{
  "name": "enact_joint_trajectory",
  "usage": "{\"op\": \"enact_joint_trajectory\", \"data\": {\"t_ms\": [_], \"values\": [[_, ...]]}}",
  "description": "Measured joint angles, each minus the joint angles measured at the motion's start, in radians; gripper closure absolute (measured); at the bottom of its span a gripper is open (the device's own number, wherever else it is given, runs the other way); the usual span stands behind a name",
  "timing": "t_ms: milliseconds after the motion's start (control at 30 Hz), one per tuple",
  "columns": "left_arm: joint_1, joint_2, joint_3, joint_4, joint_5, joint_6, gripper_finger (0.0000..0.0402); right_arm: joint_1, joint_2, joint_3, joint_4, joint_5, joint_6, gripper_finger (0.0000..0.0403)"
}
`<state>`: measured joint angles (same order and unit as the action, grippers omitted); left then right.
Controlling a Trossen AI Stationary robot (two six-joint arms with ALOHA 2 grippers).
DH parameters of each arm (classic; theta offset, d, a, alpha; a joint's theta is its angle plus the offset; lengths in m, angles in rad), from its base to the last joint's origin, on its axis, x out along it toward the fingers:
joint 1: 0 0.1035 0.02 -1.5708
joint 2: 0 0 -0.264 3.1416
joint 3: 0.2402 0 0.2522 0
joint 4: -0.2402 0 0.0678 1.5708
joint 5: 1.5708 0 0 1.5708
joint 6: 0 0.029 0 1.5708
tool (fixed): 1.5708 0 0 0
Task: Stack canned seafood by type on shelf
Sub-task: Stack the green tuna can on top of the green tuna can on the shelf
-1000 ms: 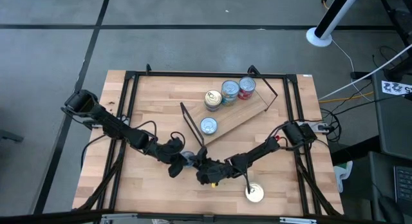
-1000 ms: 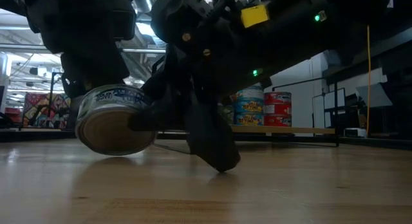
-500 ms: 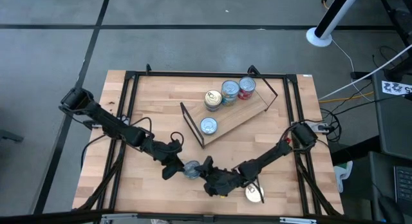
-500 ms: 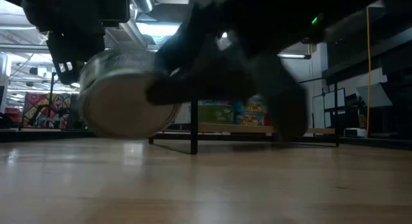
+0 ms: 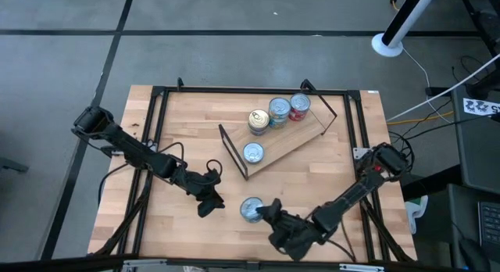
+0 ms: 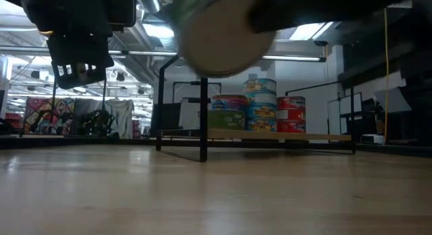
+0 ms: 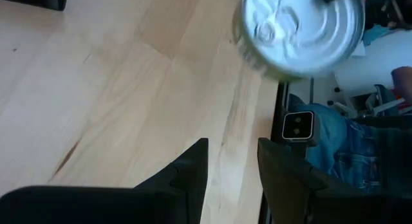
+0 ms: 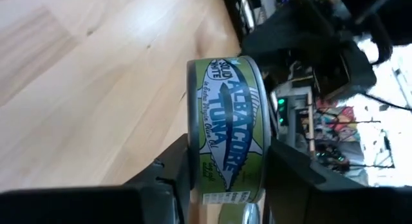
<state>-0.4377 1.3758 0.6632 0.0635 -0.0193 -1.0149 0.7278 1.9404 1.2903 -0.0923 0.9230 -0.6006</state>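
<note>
High view first: the wooden tabletop [image 5: 187, 123] fills the frame inside its black rails, and the shelf [image 5: 293, 139] lies slanted on its far right half, wire frames at both ends. Four stacks of tins sit on that board: a yellow-gold tin [image 5: 258, 120], a blue tin [image 5: 279, 110] and a red tin [image 5: 299, 105] in a row along the far edge, and a lone blue tin [image 5: 252, 152] nearer the left wire frame. At the near edge, the right gripper [image 5: 262, 212] is clamped on a green-labelled tuna tin [image 8: 225, 130], one finger on each flat face, and the low view shows that tin lifted clear of the wood. Just to its left, the left gripper [image 5: 207, 203] hovers over bare wood with fingers [image 7: 190, 176] slightly parted and nothing between them.
</note>
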Motion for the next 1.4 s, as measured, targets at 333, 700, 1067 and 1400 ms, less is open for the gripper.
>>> {"op": "enact_joint_trajectory", "data": {"t_ms": [333,700,1067,1400], "values": [[0.000,0.000,0.000,0.001,-0.003,0.004,0.0274,0.039,-0.114,0.001,-0.437,0.075,0.344,0.0259],[0.000,0.000,0.000,0.000,-0.052,0.030,0.0274,-0.043,-0.137,0.001,-0.708,0.167,0.445,0.0260],[0.000,0.000,0.000,0.000,-0.056,0.098,0.0274,-0.265,-0.137,0.001,-0.691,0.116,0.361,0.0260],[0.000,0.000,0.000,0.000,-0.056,0.106,0.0274,-0.287,-0.137,0.001,-0.718,0.114,0.280,0.0260]]}}
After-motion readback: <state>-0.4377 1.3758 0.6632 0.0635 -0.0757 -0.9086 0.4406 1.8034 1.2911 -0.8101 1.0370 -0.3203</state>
